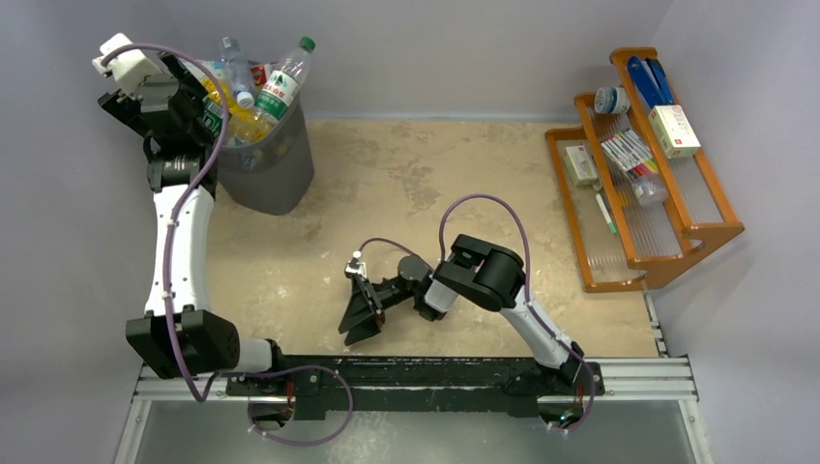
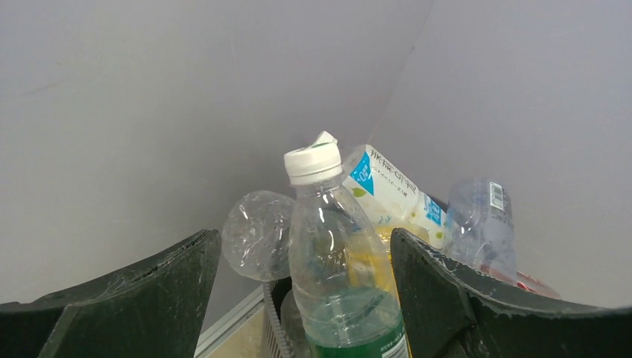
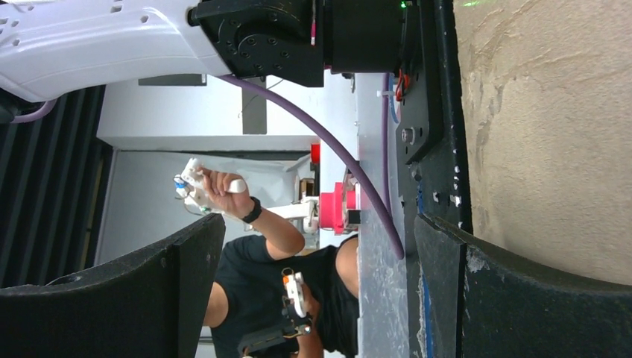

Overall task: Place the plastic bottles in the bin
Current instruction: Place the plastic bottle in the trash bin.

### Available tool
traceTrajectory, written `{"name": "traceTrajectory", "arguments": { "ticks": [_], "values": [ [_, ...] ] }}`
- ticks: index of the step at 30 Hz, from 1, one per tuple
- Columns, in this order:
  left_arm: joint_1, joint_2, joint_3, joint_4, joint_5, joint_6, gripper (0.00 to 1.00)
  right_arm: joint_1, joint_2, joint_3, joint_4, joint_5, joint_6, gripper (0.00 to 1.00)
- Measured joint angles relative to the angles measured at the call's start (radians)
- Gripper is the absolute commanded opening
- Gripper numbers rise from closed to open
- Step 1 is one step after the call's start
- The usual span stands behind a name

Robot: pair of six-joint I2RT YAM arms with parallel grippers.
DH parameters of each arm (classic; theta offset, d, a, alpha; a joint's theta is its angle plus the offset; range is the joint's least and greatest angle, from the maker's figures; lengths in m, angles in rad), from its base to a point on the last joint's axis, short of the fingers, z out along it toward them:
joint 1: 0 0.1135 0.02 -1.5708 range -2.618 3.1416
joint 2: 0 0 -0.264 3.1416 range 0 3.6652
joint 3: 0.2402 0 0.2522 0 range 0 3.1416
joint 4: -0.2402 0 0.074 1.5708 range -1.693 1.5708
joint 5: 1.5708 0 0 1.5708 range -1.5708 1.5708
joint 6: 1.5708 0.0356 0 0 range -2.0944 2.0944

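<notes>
The dark grey bin [image 1: 276, 174] stands at the table's far left corner, heaped above its rim with plastic bottles [image 1: 259, 101]. A green-capped one [image 1: 288, 79] sticks out at the top. My left gripper [image 1: 205, 97] hangs open at the bin's left rim. In the left wrist view a clear bottle with a white cap and green label [image 2: 337, 261] stands between the spread fingers [image 2: 149, 298], with a wide gap on its left. Behind it lie a white-labelled bottle [image 2: 387, 190] and other clear ones. My right gripper [image 1: 356, 307] rests low over the table's near edge, left of the middle, open and empty [image 3: 319, 224].
An orange wooden rack [image 1: 677, 232] with boxes and pens stands at the right edge. Grey walls close in behind and left of the bin. The black base rail [image 1: 416, 372] runs along the near edge. A person [image 3: 283, 283] shows beyond the table in the right wrist view.
</notes>
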Motion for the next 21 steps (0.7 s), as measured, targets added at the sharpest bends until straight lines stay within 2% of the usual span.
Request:
{"name": "traceTrajectory", "arguments": {
  "ticks": [7, 13, 21],
  "values": [
    [0.005, -0.061, 0.089, -0.149, -0.006, -0.031, 0.84, 0.014, -0.032, -0.024, 0.000, 0.022, 0.001, 1.00],
    [0.007, -0.178, 0.186, -0.286, 0.011, -0.080, 0.84, 0.031, -0.100, -0.054, -0.001, 0.048, 0.007, 1.00],
    [0.007, -0.343, 0.217, -0.479, 0.157, -0.175, 0.84, 0.079, -0.217, -0.132, 0.001, 0.112, 0.003, 1.00]
  ]
}}
